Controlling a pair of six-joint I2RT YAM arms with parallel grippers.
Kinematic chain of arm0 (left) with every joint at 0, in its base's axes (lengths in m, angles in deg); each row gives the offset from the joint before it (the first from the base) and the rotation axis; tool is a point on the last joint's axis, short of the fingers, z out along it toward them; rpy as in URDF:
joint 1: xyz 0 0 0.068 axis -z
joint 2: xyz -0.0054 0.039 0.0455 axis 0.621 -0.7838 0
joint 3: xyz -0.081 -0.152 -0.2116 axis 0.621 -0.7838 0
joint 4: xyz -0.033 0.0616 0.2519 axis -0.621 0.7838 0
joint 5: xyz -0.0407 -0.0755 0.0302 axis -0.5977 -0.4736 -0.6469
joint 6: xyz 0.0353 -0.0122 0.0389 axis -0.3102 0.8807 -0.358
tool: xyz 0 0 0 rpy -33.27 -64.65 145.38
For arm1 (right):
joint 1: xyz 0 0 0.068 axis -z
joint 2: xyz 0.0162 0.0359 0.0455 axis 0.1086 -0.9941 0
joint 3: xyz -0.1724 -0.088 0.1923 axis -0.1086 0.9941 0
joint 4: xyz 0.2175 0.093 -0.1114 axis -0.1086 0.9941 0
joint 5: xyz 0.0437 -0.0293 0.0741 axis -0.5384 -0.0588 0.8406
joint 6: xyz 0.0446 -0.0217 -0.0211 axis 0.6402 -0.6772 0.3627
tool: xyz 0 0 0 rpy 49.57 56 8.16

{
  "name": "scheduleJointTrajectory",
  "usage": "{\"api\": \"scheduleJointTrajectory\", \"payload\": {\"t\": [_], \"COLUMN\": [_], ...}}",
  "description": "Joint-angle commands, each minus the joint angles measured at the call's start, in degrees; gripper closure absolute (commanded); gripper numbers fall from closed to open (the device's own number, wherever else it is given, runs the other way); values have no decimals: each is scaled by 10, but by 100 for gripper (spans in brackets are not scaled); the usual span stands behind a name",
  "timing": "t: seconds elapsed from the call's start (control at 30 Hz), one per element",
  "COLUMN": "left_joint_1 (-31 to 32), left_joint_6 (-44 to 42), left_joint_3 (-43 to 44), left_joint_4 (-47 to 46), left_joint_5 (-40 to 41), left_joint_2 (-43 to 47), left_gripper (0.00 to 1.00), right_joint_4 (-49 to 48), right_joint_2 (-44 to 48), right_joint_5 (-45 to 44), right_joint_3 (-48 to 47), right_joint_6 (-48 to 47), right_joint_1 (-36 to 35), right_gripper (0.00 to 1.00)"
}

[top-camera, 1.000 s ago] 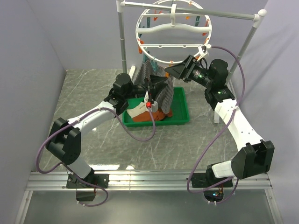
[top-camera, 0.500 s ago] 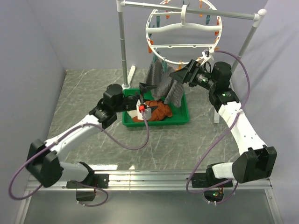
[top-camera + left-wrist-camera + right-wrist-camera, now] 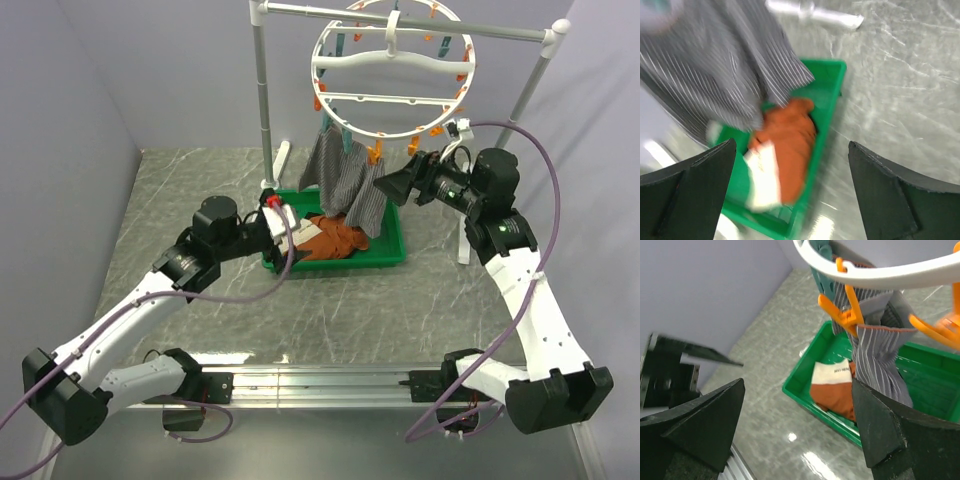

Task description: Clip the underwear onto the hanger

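**Left gripper** [image 3: 283, 214]: jaws spread wide, holding nothing and touching nothing. It sits at the left end of the green tray [image 3: 385, 262] and points right.

**Right gripper** [image 3: 386, 185]: jaws also spread wide and empty. It hangs below the near-right rim of the hanger [image 3: 395, 98] and points left.

**Underwear** [image 3: 345, 185]: hangs from the near-left rim of the hanger. In the right wrist view an orange clothespin [image 3: 845, 315] is clamped on the waistband, with a teal clothespin [image 3: 822, 280] further along. The legs hang down over the far part of the tray. The garment lies between the two grippers and apart from both, to the right of and beyond the left one and just left of the right one.

**Tray contents**: an orange-rust garment [image 3: 335, 238], with a white cloth [image 3: 300, 230] at its left.

**Surface and room**: grey marbled table [image 3: 200, 180]. The hanger hooks over a white tube rack [image 3: 263, 90] at the far side. The walls are plain lavender.
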Motion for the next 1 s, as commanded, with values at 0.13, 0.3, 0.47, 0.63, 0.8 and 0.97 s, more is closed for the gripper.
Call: {"api": "scheduleJointTrajectory", "payload": {"t": [0.13, 0.3, 0.47, 0.63, 0.8, 0.97], "left_joint_1": [-94, -166, -237, -303, -356, -363], "left_joint_6": [306, 369, 366, 382, 373, 316], "left_joint_3": [94, 179, 197, 183, 166, 88], "left_joint_4": [130, 226, 237, 232, 237, 252], "left_joint_5": [68, 102, 49, 41, 69, 127], "left_joint_2": [-39, -106, -123, -144, -138, -83], "left_gripper": [1, 1, 1, 1, 1, 1], "right_joint_4": [98, 177, 237, 255, 253, 195], "right_joint_2": [38, 77, 106, 140, 169, 221], "right_joint_5": [37, -7, -45, -84, -93, -91], "right_joint_3": [-42, -45, -27, 26, 111, 211], "right_joint_6": [-138, -203, -221, -236, -238, -227], "right_joint_1": [2, 6, 58, 105, 135, 140], "right_gripper": [5, 4, 4, 4, 4, 4]}}
